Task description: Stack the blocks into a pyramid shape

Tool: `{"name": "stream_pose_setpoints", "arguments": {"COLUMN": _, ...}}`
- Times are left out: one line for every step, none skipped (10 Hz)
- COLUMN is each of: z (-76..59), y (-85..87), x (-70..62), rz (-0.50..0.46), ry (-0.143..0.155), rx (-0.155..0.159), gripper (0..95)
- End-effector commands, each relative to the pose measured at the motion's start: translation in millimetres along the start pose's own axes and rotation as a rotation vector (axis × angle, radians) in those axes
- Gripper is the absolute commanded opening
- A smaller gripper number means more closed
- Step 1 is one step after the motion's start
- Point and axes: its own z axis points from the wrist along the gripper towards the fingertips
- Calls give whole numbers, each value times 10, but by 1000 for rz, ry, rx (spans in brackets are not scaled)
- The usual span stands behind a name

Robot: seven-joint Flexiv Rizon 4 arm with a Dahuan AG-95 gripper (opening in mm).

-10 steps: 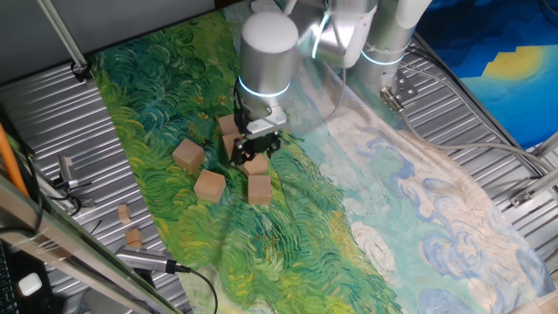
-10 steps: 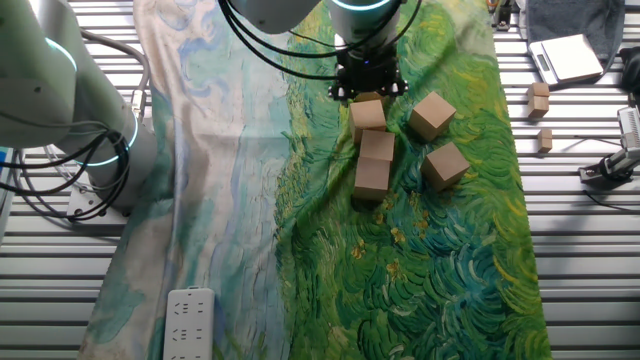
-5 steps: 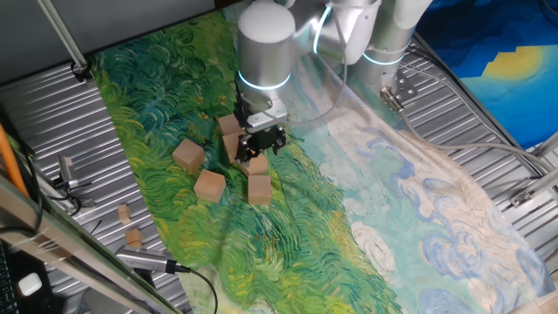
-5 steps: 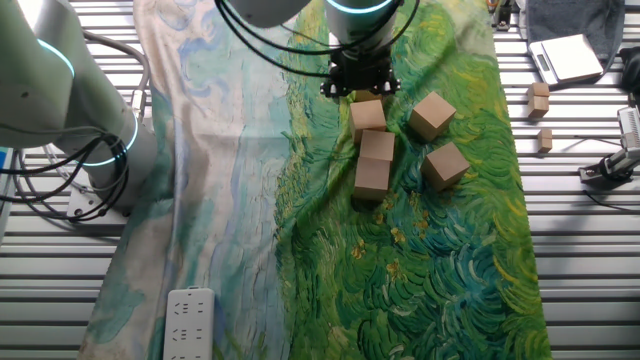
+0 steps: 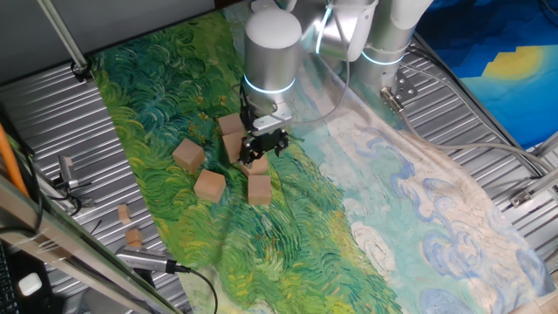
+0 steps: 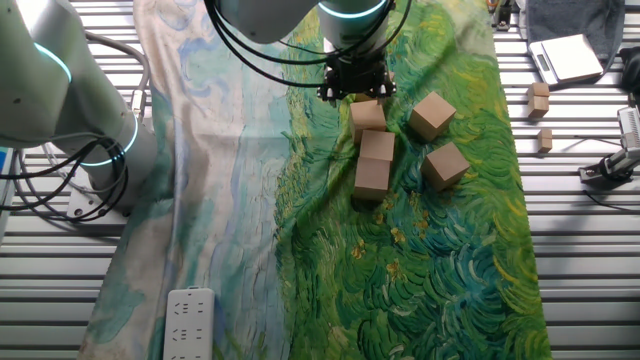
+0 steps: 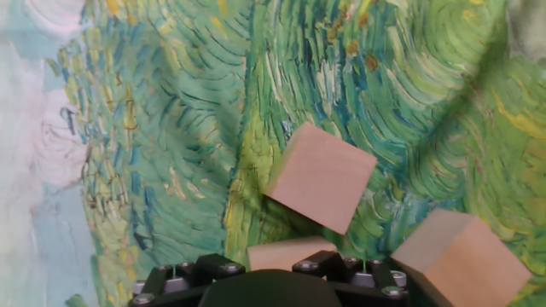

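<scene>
The gripper (image 6: 352,90) hangs low over the far end of the block group; I cannot tell if the fingers are spread or pressed together, they are too dark and small in the fixed views, and the hand view shows only the base of the hand. In the other fixed view 3 blocks (image 6: 372,150) lie in a loose row, touching approx. end to end, on the green painted cloth (image 6: 440,260); 2 more blocks (image 6: 432,114) sit apart, toward the side.

My judgement: the step in hand is to take or adjust 1 block near the row's end. To do well, centre the fingers over 1 cube only, square to its faces; the cube in the hand view (image 7: 322,176) is turned vs. the hand, so rotate the wrist first.

In the way: the neighbour cubes stand very close, a finger can push them. The cloth has folds, so blocks may sit tilted. 2 small wooden bits (image 6: 540,100) lie on the metal table (image 6: 590,260), well apart from the cubes.
</scene>
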Motion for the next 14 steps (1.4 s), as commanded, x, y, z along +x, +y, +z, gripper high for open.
{"name": "stream_pose_setpoints", "arguments": {"z": 23, "y": 0, "x": 1, "rz": -4, "ry": 1, "rx": 1, "gripper": 760}}
{"name": "stream_pose_setpoints", "arguments": {"z": 24, "y": 1, "x": -1, "rz": -10, "ry": 1, "rx": -6, "gripper": 760}}
{"name": "stream_pose_setpoints", "arguments": {"z": 26, "y": 4, "x": -2, "rz": -26, "ry": 3, "rx": -24, "gripper": 760}}
{"name": "stream_pose_setpoints", "arguments": {"z": 28, "y": 6, "x": -1, "rz": -32, "ry": 6, "rx": -35, "gripper": 760}}
{"name": "stream_pose_setpoints", "arguments": {"z": 30, "y": 11, "x": 2, "rz": -37, "ry": 7, "rx": -52, "gripper": 760}}
{"name": "stream_pose_setpoints", "arguments": {"z": 31, "y": 12, "x": 3, "rz": -39, "ry": 7, "rx": -62, "gripper": 760}}
{"name": "stream_pose_setpoints", "arguments": {"z": 31, "y": 12, "x": 3, "rz": -39, "ry": 10, "rx": -81, "gripper": 760}}
{"name": "stream_pose_setpoints", "arguments": {"z": 29, "y": 11, "x": 8, "rz": -35, "ry": 14, "rx": -87, "gripper": 950}}
{"name": "stream_pose_setpoints", "arguments": {"z": 24, "y": 7, "x": 18, "rz": -29, "ry": 14, "rx": -86, "gripper": 950}}
{"name": "stream_pose_setpoints", "arguments": {"z": 15, "y": 0, "x": 33, "rz": -27, "ry": 14, "rx": -83, "gripper": 950}}
{"name": "stream_pose_setpoints", "arguments": {"z": 4, "y": -21, "x": 45, "rz": -29, "ry": 16, "rx": -83, "gripper": 950}}
{"name": "stream_pose_setpoints", "arguments": {"z": -8, "y": -56, "x": 56, "rz": -31, "ry": 19, "rx": -83, "gripper": 950}}
{"name": "stream_pose_setpoints", "arguments": {"z": -12, "y": -64, "x": 54, "rz": -30, "ry": 20, "rx": -84, "gripper": 950}}
{"name": "stream_pose_setpoints", "arguments": {"z": -5, "y": -65, "x": 58, "rz": -29, "ry": 20, "rx": -84, "gripper": 950}}
